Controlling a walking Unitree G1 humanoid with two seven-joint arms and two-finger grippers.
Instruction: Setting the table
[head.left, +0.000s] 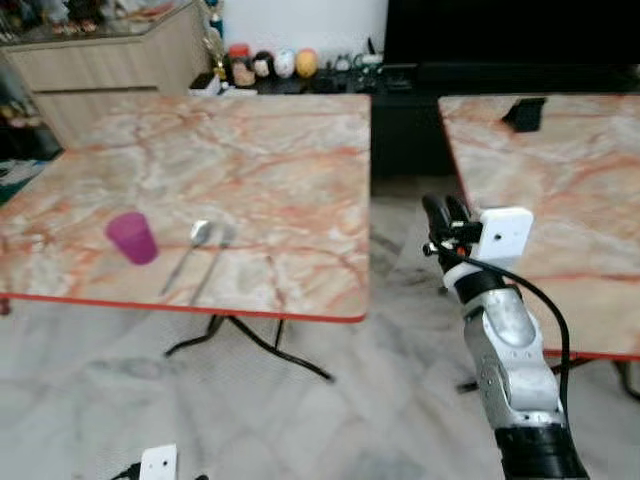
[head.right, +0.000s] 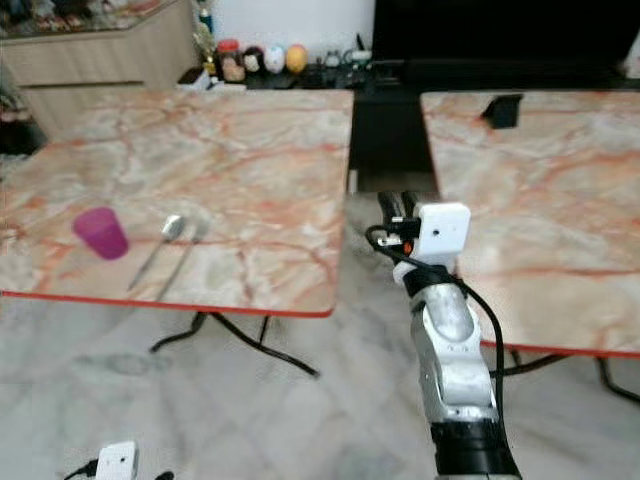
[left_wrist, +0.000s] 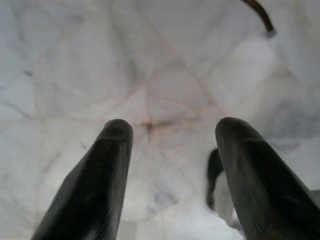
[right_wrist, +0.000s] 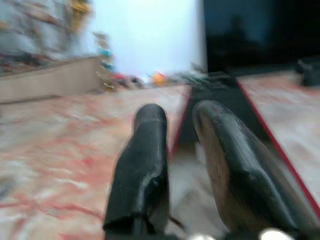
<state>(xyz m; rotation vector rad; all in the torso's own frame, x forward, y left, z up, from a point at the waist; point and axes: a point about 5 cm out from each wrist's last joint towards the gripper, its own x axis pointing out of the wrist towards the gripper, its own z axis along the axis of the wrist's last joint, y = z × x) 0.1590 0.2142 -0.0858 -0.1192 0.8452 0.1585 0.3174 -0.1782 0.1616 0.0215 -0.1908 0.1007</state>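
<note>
- Left table (head.left: 300, 130) taken as landmark; pink cup (head.left: 132, 238) stands near its front edge, toward the robot's left
- Spoon (head.left: 188, 252) and fork (head.left: 215, 258) lie side by side just right of the cup, handles pointing at the front edge, heads close together
- Right gripper (head.left: 444, 212) raised in the gap between the left table and the second table (head.left: 560, 180), level with the front half of the top; fingers a narrow gap apart, holding nothing
- Left gripper (left_wrist: 170, 165) hangs low over the floor below the table's front edge; fingers spread wide, empty
- Judgement: step in hand is moving the whole robot to line up with the left table; after that, best to swing the right arm over the table's right edge, come down above one handle, and keep clear of the cup
</note>
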